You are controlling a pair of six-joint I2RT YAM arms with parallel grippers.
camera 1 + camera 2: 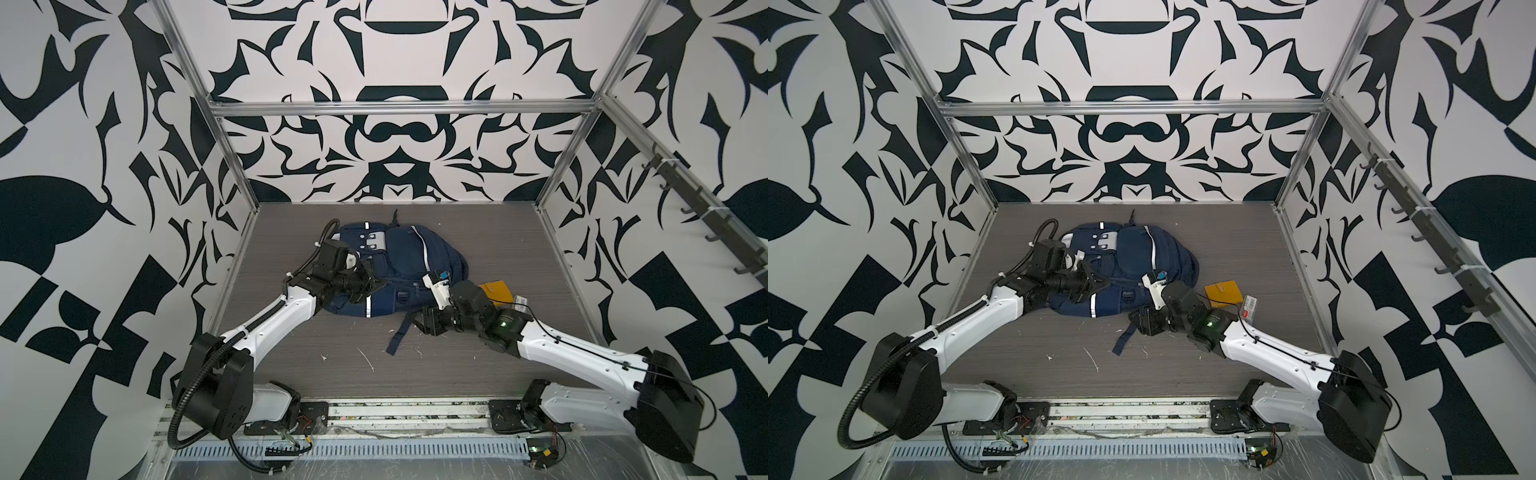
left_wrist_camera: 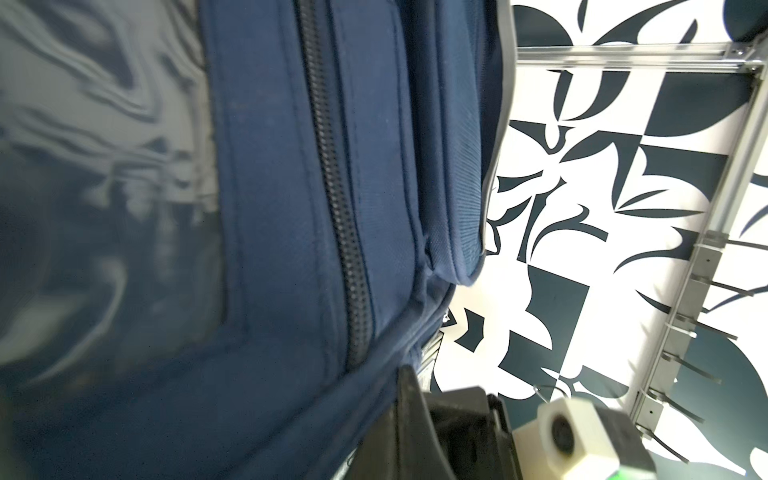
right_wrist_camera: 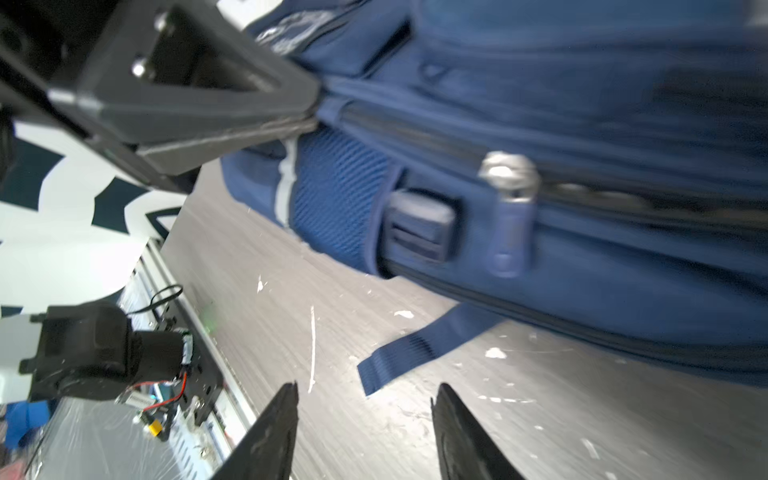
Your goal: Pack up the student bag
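Observation:
The student bag, navy with white stripes and a grey patch, lies flat on the table in both top views. My left gripper is shut, pinching the bag's fabric beside a zip on its near side. The left wrist view is filled by the bag's cloth and a closed zip. My right gripper hovers open just above the table, nothing between its fingers. Ahead of it are a loose strap end, a buckle and a zip pull.
An orange-yellow wallet and a small red-and-white card lie on the table right of the bag, behind the right arm. A rail of hooks runs along the right wall. White scuffs mark the tabletop.

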